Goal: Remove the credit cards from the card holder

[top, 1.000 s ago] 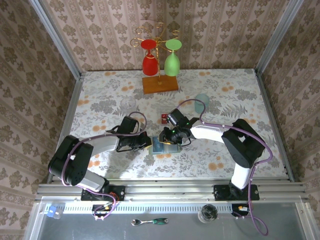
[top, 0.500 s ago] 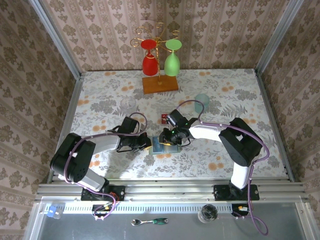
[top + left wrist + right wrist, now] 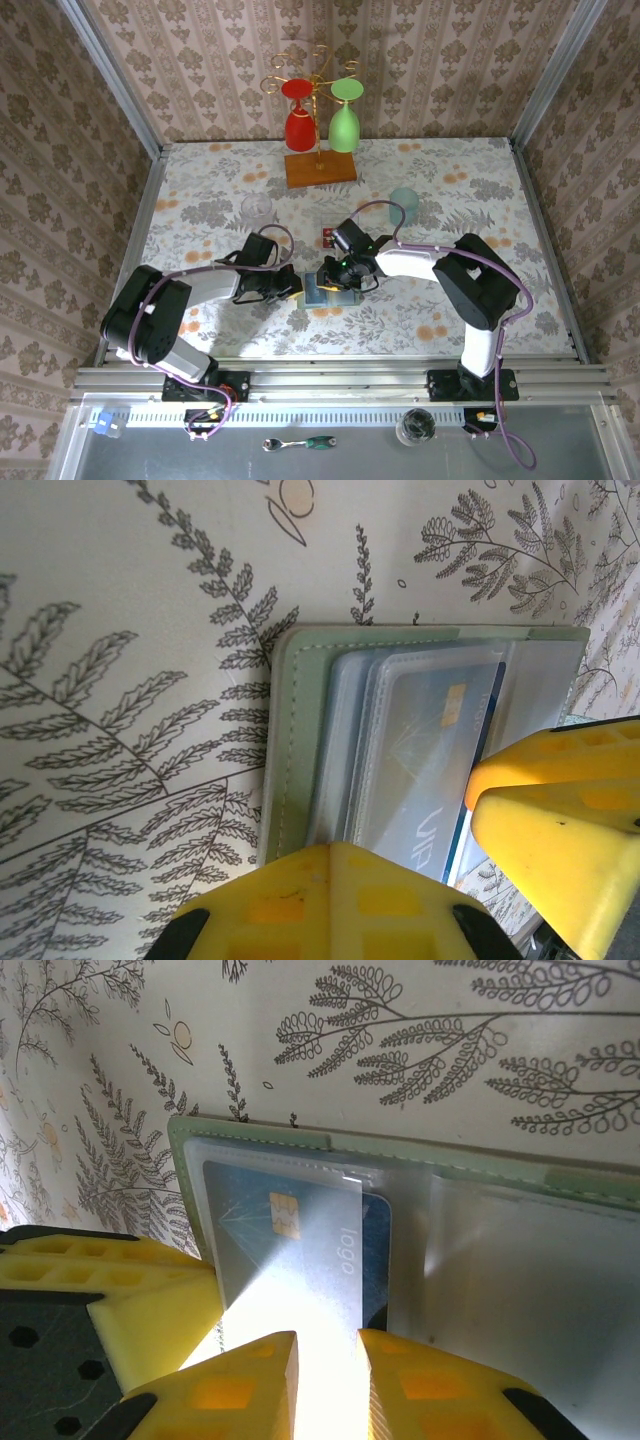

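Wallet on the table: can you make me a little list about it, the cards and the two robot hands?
card holder: open, lying flat on the flowery table
blue card: inside a clear pocket, not out yet
red card: on the table, apart from the card holder
left gripper: shut, tip at the card holder's edge
right gripper: fingers nearly together at the blue card's edge; glare hides whether it grips

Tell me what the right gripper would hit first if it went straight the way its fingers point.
The blue credit card in the clear pocket of the open card holder: the right gripper points straight at it, fingers close to its near edge. Glare hides whether they already touch.
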Controlling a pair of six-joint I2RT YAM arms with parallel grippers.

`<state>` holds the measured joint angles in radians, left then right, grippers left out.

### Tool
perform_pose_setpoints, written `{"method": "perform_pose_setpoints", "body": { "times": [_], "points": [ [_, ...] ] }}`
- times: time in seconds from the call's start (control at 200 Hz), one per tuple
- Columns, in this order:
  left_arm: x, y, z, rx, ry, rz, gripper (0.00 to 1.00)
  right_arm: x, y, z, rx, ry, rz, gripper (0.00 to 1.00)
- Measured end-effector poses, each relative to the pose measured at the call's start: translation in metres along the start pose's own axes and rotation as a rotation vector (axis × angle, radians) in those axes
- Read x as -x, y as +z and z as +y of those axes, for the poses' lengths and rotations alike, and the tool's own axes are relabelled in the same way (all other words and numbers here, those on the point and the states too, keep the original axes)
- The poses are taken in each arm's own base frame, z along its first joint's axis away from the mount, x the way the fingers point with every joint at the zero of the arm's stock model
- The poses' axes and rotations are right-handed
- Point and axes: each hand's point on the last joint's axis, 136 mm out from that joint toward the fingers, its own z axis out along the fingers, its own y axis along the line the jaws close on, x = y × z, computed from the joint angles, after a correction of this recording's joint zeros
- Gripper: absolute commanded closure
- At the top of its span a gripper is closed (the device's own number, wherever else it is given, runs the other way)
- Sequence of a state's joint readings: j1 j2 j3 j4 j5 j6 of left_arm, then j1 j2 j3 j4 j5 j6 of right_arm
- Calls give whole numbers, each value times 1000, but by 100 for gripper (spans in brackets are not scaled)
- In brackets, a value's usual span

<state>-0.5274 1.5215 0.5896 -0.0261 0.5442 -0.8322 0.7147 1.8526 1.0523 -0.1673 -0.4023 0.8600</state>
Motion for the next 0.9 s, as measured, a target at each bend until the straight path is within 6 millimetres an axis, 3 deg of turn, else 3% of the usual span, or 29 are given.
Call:
{"method": "perform_pose_setpoints", "body": {
  "times": [0.9],
  "points": [
    [1,-1,2,1,-4,0,100,0,0,-5,-37,-17,-7,73]
  ]
}}
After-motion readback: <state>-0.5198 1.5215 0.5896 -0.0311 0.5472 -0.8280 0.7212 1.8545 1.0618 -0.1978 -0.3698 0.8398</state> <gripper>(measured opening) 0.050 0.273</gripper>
